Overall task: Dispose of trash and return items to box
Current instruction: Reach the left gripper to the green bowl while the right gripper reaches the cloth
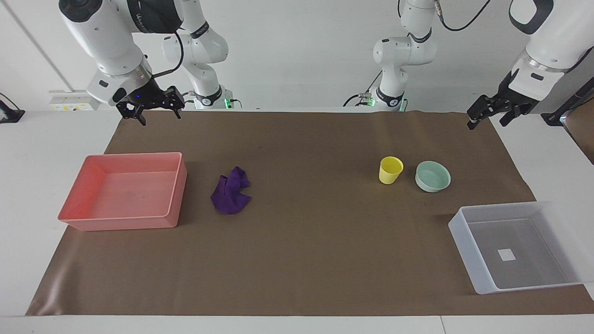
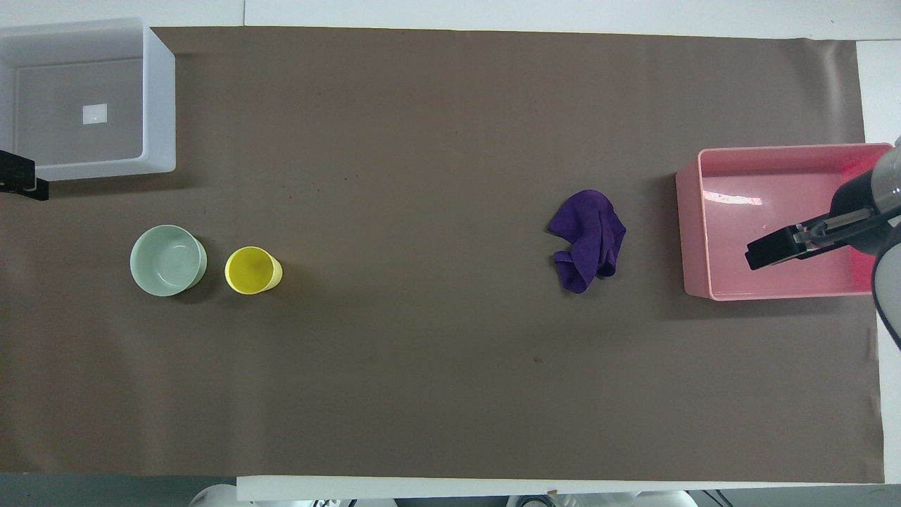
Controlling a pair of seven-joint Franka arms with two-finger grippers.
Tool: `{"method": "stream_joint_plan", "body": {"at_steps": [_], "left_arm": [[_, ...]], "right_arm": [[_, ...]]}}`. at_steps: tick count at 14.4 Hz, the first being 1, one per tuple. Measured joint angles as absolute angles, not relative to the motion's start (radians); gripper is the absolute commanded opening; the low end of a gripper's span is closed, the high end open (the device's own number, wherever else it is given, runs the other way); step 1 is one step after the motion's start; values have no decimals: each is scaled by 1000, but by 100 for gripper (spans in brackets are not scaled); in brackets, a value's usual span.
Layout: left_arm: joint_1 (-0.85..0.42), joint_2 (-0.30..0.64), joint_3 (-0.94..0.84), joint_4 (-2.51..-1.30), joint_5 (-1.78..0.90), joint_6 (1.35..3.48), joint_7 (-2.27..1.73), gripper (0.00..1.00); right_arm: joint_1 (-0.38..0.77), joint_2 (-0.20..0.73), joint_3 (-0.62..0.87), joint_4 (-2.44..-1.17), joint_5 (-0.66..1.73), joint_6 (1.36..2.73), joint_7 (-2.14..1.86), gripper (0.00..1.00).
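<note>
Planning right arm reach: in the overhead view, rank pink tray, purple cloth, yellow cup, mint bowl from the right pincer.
1. Pink tray: under the right pincer, right arm's end.
2. Purple cloth: beside the tray.
3. Yellow cup: toward the left arm's end.
4. Mint bowl: beside the cup.

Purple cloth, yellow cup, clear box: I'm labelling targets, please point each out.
purple cloth [image 1: 230,191], facing view, on its middle folds.
yellow cup [image 1: 390,170], facing view, on its outer wall.
clear box [image 2: 160,105], overhead view, on its side wall.
</note>
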State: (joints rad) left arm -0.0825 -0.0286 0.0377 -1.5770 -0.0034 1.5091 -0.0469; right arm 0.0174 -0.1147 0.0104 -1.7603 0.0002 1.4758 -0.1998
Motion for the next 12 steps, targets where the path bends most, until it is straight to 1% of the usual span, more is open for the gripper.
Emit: {"method": "stream_joint_plan", "body": {"at_steps": [5,7,8,9,12], "left_arm": [[-83,-29,38,-1582,-3,1509,-33,100],[-84,-38,36,-1619,22,1549,-59,100],[-84,-54,35,-1676,33,1611,-94,100],[-84,-77,34,-1756,38,1687,-135,100],[-69,-137,36,-2038,44,1899,-211,100]], "right_arm": [[18,-116,11,-1761,0,1481,-200,99],[23,-116,13,-1774,3,1530,-200,99],[32,-115,15,-1792,8,1564,-200,99],[47,-115,16,-1817,11,1609,-200,99],[105,-97,18,-1904,14,1749,-168,98]]}}
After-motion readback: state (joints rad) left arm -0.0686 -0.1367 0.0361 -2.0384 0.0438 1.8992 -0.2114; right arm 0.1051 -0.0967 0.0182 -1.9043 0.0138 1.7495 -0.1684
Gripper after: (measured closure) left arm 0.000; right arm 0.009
